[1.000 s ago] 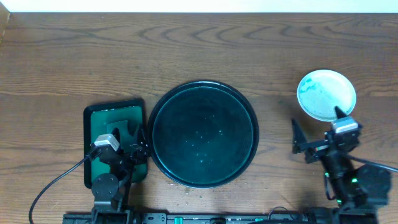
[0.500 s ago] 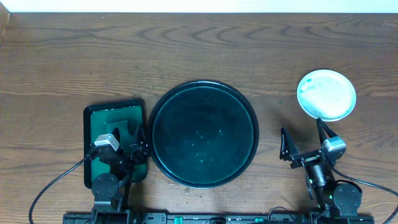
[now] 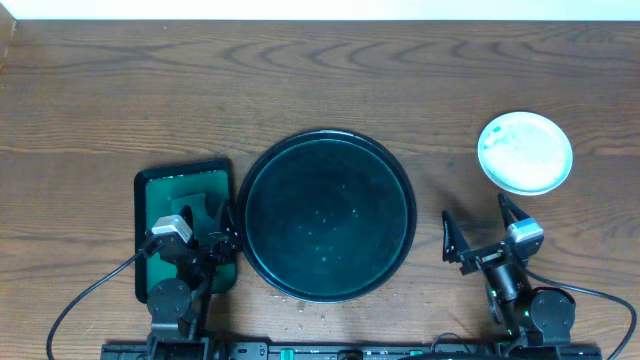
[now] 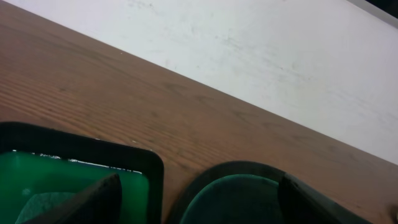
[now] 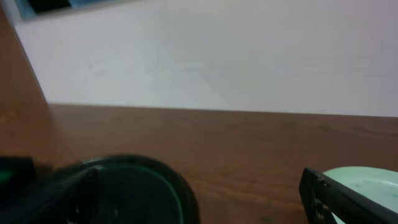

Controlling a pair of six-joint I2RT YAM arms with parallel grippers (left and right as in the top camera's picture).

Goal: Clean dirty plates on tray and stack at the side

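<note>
The large round black-green tray (image 3: 327, 215) sits mid-table with no plate on it; its rim shows in the left wrist view (image 4: 236, 186) and the right wrist view (image 5: 155, 180). A pale mint plate stack (image 3: 525, 152) lies on the table at the right; its top plate has faint green smears, and its edge shows in the right wrist view (image 5: 367, 180). My right gripper (image 3: 478, 235) is open and empty, near the front edge, below the plates. My left gripper (image 3: 208, 228) is open and empty over the small green tray's right edge.
A small rectangular green tray (image 3: 165, 200) with a pale cloth in it lies left of the round tray, also in the left wrist view (image 4: 74, 174). A white wall borders the table's far edge. Cables run from both grippers toward the front.
My right arm has drawn back from the plate stack toward the front edge, its jaws staying open. The left arm has not moved.
</note>
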